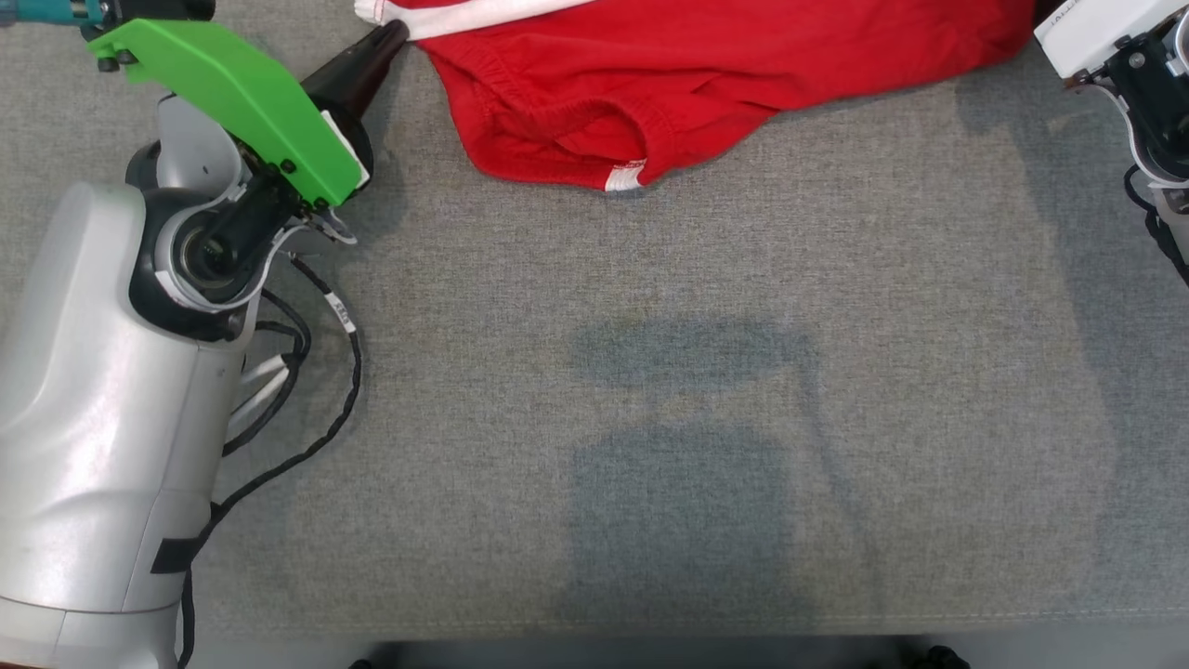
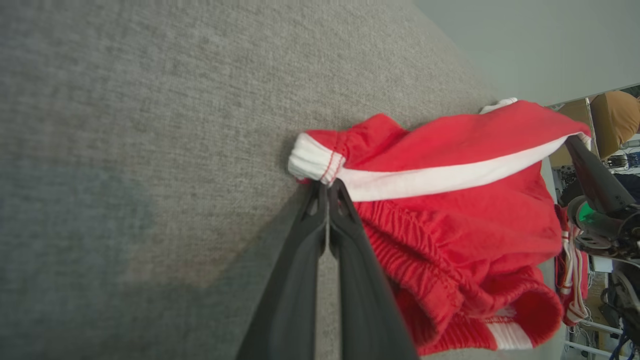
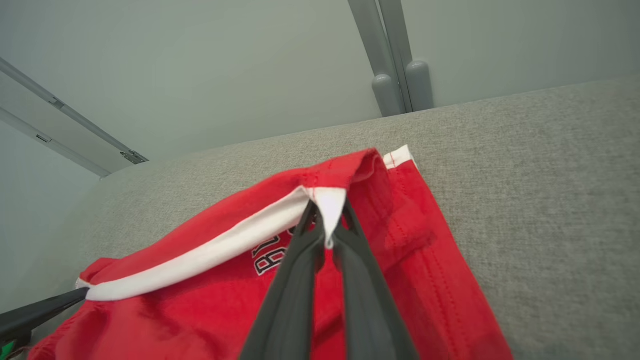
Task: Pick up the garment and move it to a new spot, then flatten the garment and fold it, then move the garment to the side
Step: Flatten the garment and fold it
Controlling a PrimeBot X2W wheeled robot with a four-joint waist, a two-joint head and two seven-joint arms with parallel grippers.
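Left gripper [image 1: 398, 31] pinches garment [image 1: 697, 84], head view 11 o'clock; right gripper [image 3: 327, 222] clamps other end; right wrist view adds black lettering [image 3: 267, 257].

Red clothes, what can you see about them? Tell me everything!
The red garment looks like soft knit cloth with a white stripe, a gathered elastic band and some black letters. It lies rumpled at the far side of the grey cloth surface. The left gripper and right gripper, both shut, each pinch one end of the stripe.
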